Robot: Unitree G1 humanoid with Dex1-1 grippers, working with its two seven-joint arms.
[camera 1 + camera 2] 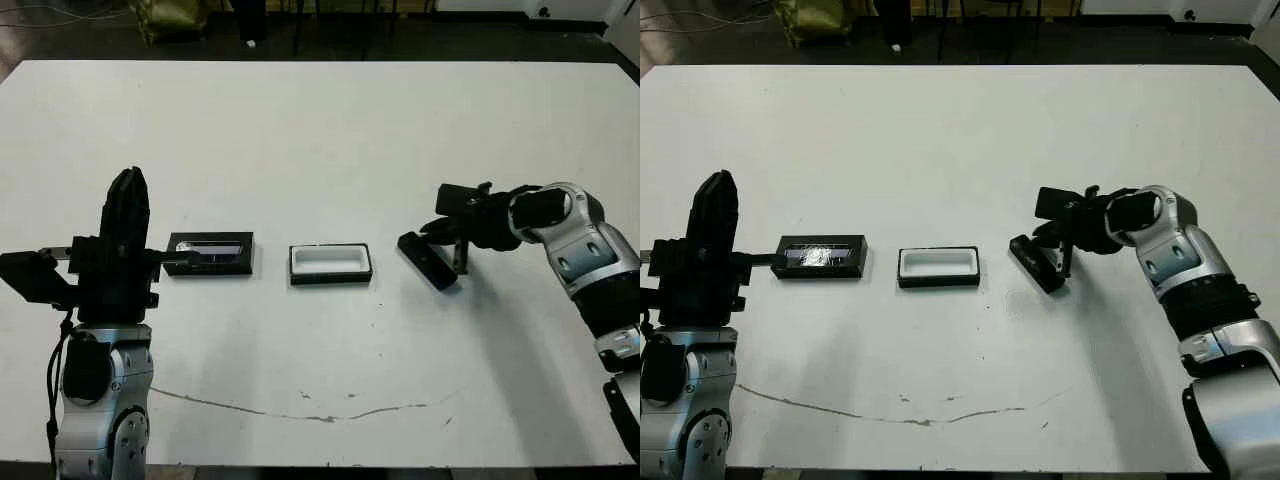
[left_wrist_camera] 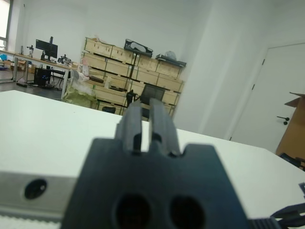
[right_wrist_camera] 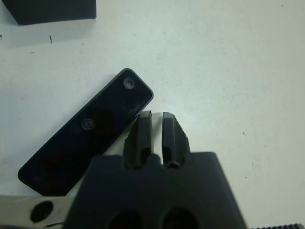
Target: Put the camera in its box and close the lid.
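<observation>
The camera (image 1: 427, 260), a slim black bar, lies flat and slanted on the table right of centre. My right gripper (image 1: 460, 262) points down just beside the camera's far left end, shut, with nothing between its fingers (image 3: 143, 131); the camera (image 3: 86, 133) lies alongside them. The box (image 1: 330, 263), a black tray with white lining, sits open in the middle. The lid (image 1: 210, 253), flat and black with a shiny strip, lies left of the box. My left gripper (image 1: 128, 180) points forward, tilted slightly up, left of the lid, shut and empty.
The white table (image 1: 320, 140) stretches wide behind the three items. A thin dark scratch (image 1: 300, 412) runs along the near part. Shelves, desks and a door show beyond the table in the left wrist view.
</observation>
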